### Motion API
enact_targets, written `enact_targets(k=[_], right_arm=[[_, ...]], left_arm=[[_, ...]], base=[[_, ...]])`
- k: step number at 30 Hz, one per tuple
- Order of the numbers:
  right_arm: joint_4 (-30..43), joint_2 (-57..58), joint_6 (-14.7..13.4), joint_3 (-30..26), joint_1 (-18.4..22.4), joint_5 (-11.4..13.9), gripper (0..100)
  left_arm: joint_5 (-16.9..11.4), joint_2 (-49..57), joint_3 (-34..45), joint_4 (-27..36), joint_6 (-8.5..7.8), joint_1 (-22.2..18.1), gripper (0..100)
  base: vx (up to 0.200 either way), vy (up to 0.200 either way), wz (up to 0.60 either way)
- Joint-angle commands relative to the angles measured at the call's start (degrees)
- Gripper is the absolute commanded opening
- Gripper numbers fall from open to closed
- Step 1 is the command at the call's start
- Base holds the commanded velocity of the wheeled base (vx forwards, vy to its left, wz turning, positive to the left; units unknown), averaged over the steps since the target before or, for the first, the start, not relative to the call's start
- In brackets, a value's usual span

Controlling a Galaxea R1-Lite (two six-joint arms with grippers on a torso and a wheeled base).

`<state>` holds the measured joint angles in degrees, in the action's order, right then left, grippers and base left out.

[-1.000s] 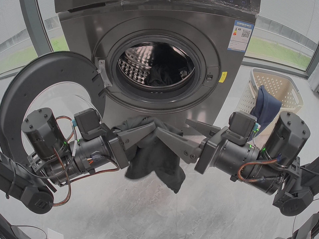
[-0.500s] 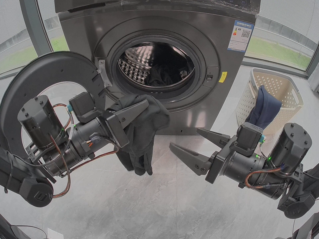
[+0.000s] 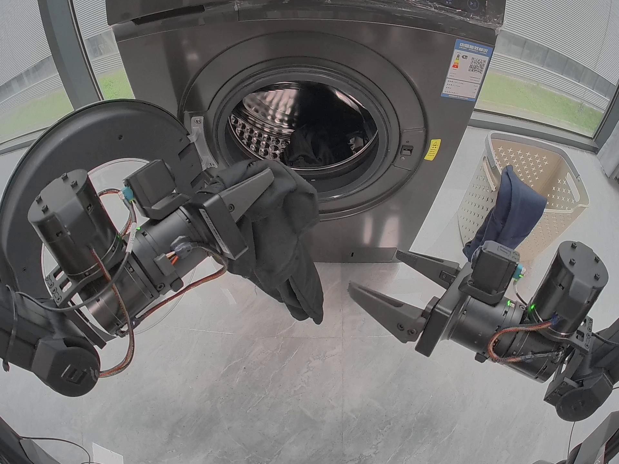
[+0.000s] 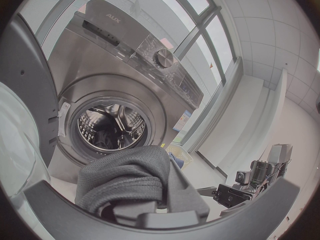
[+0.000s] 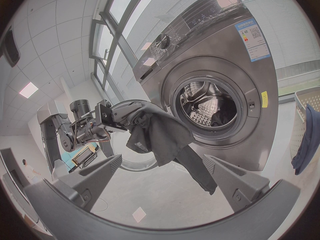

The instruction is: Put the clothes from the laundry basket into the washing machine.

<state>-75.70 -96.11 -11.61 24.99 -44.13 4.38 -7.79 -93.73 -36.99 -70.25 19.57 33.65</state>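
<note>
My left gripper (image 3: 258, 185) is shut on a dark grey garment (image 3: 284, 240), held up just in front of the washing machine's (image 3: 303, 66) open drum (image 3: 303, 124); the cloth drapes down over the fingers (image 4: 133, 180) and hangs free (image 5: 160, 134). Dark clothes lie inside the drum. My right gripper (image 3: 387, 281) stands open and empty, low and to the right of the garment, with its fingers (image 5: 233, 180) spread wide. The beige laundry basket (image 3: 554, 169) stands right of the machine with a navy blue garment (image 3: 516, 211) draped over its rim (image 5: 308, 137).
The round machine door (image 3: 90, 156) is swung open to the left, close behind my left arm. Grey tiled floor (image 3: 309, 388) lies below both arms. Windows run behind the machine.
My right gripper has drawn back down to the right. The left gripper has lifted the garment up toward the drum opening.
</note>
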Motion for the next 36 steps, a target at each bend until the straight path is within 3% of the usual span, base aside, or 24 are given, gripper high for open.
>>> enact_targets(k=[1, 5, 8, 10, 18, 27, 36], right_arm=[[0.0, 0.0, 0.0, -2.2, -0.4, 0.5, 100], [-0.4, 0.0, 0.1, -4.2, -1.4, 0.6, 100], [-0.4, -0.3, 0.2, -3.2, -2.0, 0.5, 100], [-0.3, -0.8, 0.2, -1.6, -2.1, 0.2, 100], [-1.2, -4.6, -0.4, 3.0, -4.6, -2.6, 100], [-1.7, -5.1, 0.1, 3.6, -4.6, -2.3, 100], [-1.8, -9.7, 1.7, 10.4, -1.9, -1.6, 100]], left_arm=[[1.0, 2.4, -0.1, 2.4, -0.23, 0.3, 0], [1.1, 4.5, -0.2, 5.8, -1.11, 0.4, 0], [1.0, 5.0, -0.2, 6.9, -3.57, 0.5, 0], [1.0, 4.4, -0.1, 7.4, -4.36, 1.1, 0], [1.1, 1.5, -0.5, 6.7, -4.45, 1.8, 0], [0.6, 1.8, -1.3, 6.5, -4.36, 1.9, 0], [0.2, 3.1, -0.9, 5.8, -3.92, 2.1, 0]], base=[[0.000, 0.000, 0.00], [0.000, 0.000, 0.00], [0.000, 0.000, 0.00], [0.000, 0.000, 0.00], [0.000, 0.000, 0.00], [0.000, 0.000, 0.00], [0.000, 0.000, 0.00]])
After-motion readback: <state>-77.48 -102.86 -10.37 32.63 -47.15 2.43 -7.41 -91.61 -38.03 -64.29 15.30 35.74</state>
